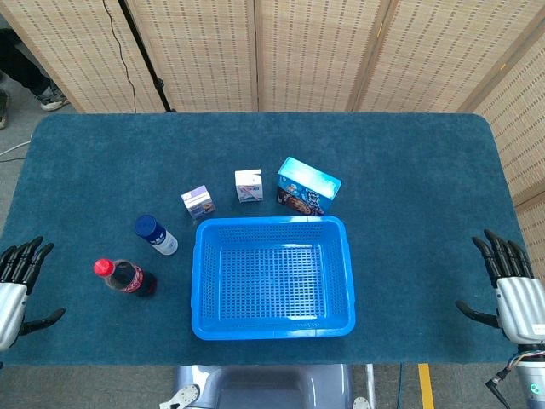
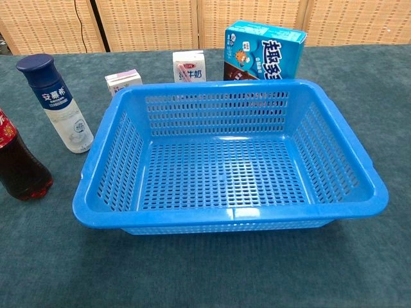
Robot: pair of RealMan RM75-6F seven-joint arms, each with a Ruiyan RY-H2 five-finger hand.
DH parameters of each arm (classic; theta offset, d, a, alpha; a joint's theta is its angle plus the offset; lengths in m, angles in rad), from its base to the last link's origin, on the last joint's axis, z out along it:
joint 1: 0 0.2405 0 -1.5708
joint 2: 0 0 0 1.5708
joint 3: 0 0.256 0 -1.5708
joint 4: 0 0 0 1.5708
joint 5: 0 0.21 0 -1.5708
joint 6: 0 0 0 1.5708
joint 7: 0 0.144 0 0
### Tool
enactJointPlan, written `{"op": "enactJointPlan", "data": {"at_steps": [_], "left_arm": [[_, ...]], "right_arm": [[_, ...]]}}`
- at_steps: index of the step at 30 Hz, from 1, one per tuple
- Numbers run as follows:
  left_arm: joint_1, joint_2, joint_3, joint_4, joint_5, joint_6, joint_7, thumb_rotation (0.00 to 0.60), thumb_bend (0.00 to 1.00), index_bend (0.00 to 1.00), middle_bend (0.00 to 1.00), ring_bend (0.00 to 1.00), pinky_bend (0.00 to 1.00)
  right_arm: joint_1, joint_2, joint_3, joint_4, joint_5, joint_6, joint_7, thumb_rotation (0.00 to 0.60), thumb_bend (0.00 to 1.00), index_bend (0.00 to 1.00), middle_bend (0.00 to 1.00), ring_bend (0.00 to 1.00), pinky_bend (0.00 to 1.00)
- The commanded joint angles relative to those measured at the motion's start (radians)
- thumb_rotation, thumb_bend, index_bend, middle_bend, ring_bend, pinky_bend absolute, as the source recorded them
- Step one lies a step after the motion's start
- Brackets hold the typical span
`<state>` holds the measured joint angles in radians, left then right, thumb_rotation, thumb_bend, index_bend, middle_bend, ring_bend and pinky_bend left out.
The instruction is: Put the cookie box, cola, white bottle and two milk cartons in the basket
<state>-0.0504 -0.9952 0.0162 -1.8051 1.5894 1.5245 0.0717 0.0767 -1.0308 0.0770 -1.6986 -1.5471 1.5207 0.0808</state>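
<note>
Dark teal carpet-like tablecloth [image 1: 409, 153] covered the whole table. Behind it stood tan woven-bamboo folding screens [image 1: 315, 51] w/ a thin black cable [image 1: 115, 30] hanging down. Someone's grey sneaker [image 1: 53, 102] at far left.

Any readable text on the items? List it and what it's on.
"安慕希" on the label of the white bottle.
"趣多多" in large white characters on the cookie box; further characters are cut off by the basket.
"牛奶" on the right milk carton; smaller print blurred.
Left milk carton: unreadable.
Cola label: cropped, unreadable.
</note>
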Motion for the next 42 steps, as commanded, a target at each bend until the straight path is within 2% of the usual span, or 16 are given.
{"op": "enactJointPlan", "data": {"at_steps": [1,13,18,21,27,32,35,42], "left_arm": [[0.001,-0.001,0.001,0.0,0.001,0.0,0.003,0.6,0.07,0.0,0.0,0.0,0.0],[0.006,0.002,0.006,-0.006,0.016,0.008,0.004,0.6,0.07,0.0,0.0,0.0,0.0],[0.013,0.011,0.0,-0.013,0.014,0.025,-0.008,0.6,0.07,0.0,0.0,0.0,0.0],[0.013,0.012,-0.003,-0.017,0.005,0.022,-0.005,0.6,0.07,0.0,0.0,0.0,0.0],[-0.001,0.008,-0.018,-0.028,-0.035,-0.01,0.02,0.6,0.07,0.0,0.0,0.0,0.0],[-0.016,0.004,-0.034,-0.038,-0.08,-0.039,0.041,0.6,0.07,0.0,0.0,0.0,0.0],[-0.023,0.004,-0.043,-0.044,-0.105,-0.053,0.049,0.6,0.07,0.0,0.0,0.0,0.0],[-0.036,0.001,-0.062,-0.051,-0.153,-0.072,0.065,0.6,0.07,0.0,0.0,0.0,0.0]], "right_arm": [[0.0,0.0,0.0,0.001,0.002,-0.001,-0.001,0.6,0.0,0.0,0.0,0.0,0.0],[0.031,-0.005,0.018,0.019,0.02,-0.04,0.034,0.6,0.0,0.0,0.0,0.0,0.0],[0.101,0.012,0.054,0.02,0.018,-0.116,0.152,0.6,0.0,0.0,0.0,0.0,0.0],[0.193,0.012,0.106,0.02,0.023,-0.202,0.267,0.6,0.0,0.0,0.0,0.0,0.0],[0.336,-0.053,0.191,0.041,0.075,-0.314,0.271,0.6,0.0,0.0,0.0,0.0,0.0],[0.465,-0.083,0.25,0.05,0.197,-0.493,0.273,0.6,0.0,0.0,0.0,0.0,0.0],[0.539,-0.099,0.27,0.066,0.264,-0.596,0.244,0.6,0.0,0.0,0.0,0.0,0.0],[0.683,-0.19,0.294,0.118,0.408,-0.721,0.093,0.6,0.0,0.0,0.0,0.0,0.0]]}}
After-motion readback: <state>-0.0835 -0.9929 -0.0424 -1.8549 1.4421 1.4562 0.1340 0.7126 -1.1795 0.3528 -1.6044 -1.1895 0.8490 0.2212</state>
